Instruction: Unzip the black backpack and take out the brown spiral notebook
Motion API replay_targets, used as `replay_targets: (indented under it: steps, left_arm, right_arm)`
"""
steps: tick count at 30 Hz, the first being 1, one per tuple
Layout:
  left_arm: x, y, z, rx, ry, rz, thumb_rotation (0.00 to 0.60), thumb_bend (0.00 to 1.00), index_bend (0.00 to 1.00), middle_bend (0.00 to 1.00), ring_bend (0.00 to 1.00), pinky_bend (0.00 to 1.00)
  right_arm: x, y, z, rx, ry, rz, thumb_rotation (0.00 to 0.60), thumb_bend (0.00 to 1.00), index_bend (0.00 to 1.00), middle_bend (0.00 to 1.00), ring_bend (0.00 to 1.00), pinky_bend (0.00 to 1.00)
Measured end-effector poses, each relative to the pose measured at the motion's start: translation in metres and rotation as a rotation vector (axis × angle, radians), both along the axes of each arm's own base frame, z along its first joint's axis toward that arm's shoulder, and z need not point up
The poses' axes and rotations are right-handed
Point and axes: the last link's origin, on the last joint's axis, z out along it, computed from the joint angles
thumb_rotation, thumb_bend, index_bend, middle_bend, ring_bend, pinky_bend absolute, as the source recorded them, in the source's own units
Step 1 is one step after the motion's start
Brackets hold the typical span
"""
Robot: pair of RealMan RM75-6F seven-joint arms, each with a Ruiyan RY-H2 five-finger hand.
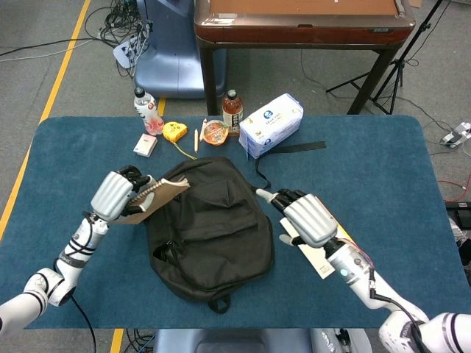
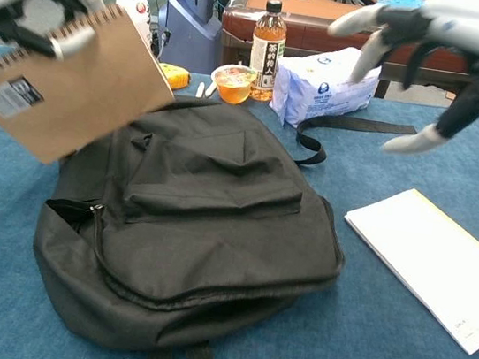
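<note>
The brown spiral-bound notebook with a kraft cover (image 2: 74, 85) was out of the bag, held tilted in the air at the upper left of the chest view, its wire spine running along the top edge. The left hand (image 1: 116, 194) grasped it near the spine, fingers wrapped over the top; in the head view the notebook showed at centre left, overlapping the bag's upper left edge. The black fabric backpack (image 1: 210, 224) lay flat in the middle of the frame on the blue cloth-covered table (image 1: 383, 162), its side zip parted along the lower left edge, a strap trailing toward the upper right. The right hand (image 1: 309, 217) hovered just right of the backpack, fingers spread and holding nothing, above a white pad of paper with a yellow edge (image 2: 433, 260) lying on the cloth. Along the table's far edge, at upper centre, stood a clear bottle with a red-and-white label (image 1: 146, 109), a brown tea bottle (image 1: 232, 110), a small orange-lidded cup (image 1: 215, 132), a yellow tape measure (image 1: 174, 131) and a white-and-blue pack of tissues (image 1: 271, 123).
</note>
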Motion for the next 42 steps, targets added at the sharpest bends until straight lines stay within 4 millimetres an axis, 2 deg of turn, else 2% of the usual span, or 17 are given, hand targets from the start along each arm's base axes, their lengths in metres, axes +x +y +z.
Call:
replay_targets:
  steps: [2,5,7,9,10,13,16,19,23,27,31,34,37,42]
  left_arm:
    - [0.004,-0.004,-0.009,-0.036,0.011,-0.005,0.600,0.47,0.57,0.75,0.63,0.38]
    - [0.012,-0.011,-0.021,-0.106,0.010,-0.005,0.600,0.45,0.48,0.67,0.59,0.38]
    - [0.019,-0.017,-0.028,-0.158,0.007,0.001,0.600,0.39,0.36,0.54,0.50,0.38]
    - [0.026,-0.025,-0.035,-0.229,0.006,0.018,0.600,0.29,0.19,0.30,0.34,0.34]
    - [0.029,-0.028,-0.037,-0.261,0.006,0.027,0.600,0.26,0.13,0.22,0.27,0.31]
    - [0.042,-0.040,-0.038,-0.357,-0.012,0.060,0.600,0.22,0.05,0.10,0.18,0.28]
    - [0.053,-0.051,-0.031,-0.423,-0.047,0.093,0.600,0.22,0.03,0.07,0.17,0.26]
    - [0.057,-0.055,-0.014,-0.442,-0.075,0.125,0.598,0.22,0.03,0.07,0.16,0.25]
    - [0.052,-0.054,0.007,-0.427,-0.121,0.181,0.580,0.22,0.03,0.07,0.16,0.25]
    - [0.041,-0.051,0.016,-0.368,-0.113,0.217,0.600,0.22,0.05,0.07,0.16,0.25]
    - [0.017,-0.049,0.028,-0.266,-0.091,0.293,0.600,0.22,0.15,0.08,0.17,0.25]
    - [-0.007,-0.051,0.039,-0.180,-0.057,0.361,0.600,0.22,0.19,0.10,0.17,0.25]
    - [-0.032,-0.057,0.050,-0.093,-0.016,0.422,0.600,0.22,0.20,0.11,0.17,0.25]
    - [-0.068,-0.082,0.063,0.000,0.048,0.528,0.600,0.22,0.21,0.11,0.17,0.25]
  right_arm:
    - [-0.009,0.000,0.013,-0.035,0.005,-0.023,0.600,0.00,0.12,0.30,0.22,0.37]
    - [-0.023,-0.001,0.029,-0.076,0.012,-0.069,0.600,0.00,0.12,0.30,0.22,0.37]
    - [-0.031,-0.002,0.036,-0.096,0.014,-0.099,0.600,0.00,0.12,0.30,0.22,0.37]
    - [-0.039,-0.003,0.042,-0.113,0.018,-0.127,0.600,0.00,0.12,0.30,0.22,0.37]
    - [-0.042,-0.003,0.043,-0.118,0.019,-0.138,0.600,0.00,0.12,0.30,0.22,0.37]
    - [-0.054,-0.002,0.049,-0.133,0.020,-0.178,0.600,0.00,0.12,0.30,0.22,0.37]
    - [-0.068,-0.001,0.055,-0.149,0.025,-0.224,0.600,0.00,0.12,0.30,0.22,0.37]
    - [-0.081,0.002,0.060,-0.163,0.030,-0.266,0.600,0.00,0.12,0.30,0.22,0.37]
    - [-0.093,0.005,0.067,-0.179,0.034,-0.302,0.600,0.00,0.12,0.30,0.22,0.37]
    - [-0.104,0.011,0.072,-0.190,0.057,-0.331,0.600,0.06,0.12,0.30,0.22,0.38]
    - [-0.116,0.018,0.076,-0.196,0.082,-0.356,0.600,0.16,0.18,0.33,0.28,0.46]
    - [-0.123,0.023,0.077,-0.195,0.080,-0.370,0.600,0.26,0.28,0.40,0.35,0.54]
    - [-0.134,0.029,0.079,-0.203,0.072,-0.387,0.600,0.28,0.37,0.45,0.38,0.55]
    - [-0.147,0.044,0.079,-0.208,0.052,-0.397,0.600,0.28,0.45,0.51,0.43,0.55]
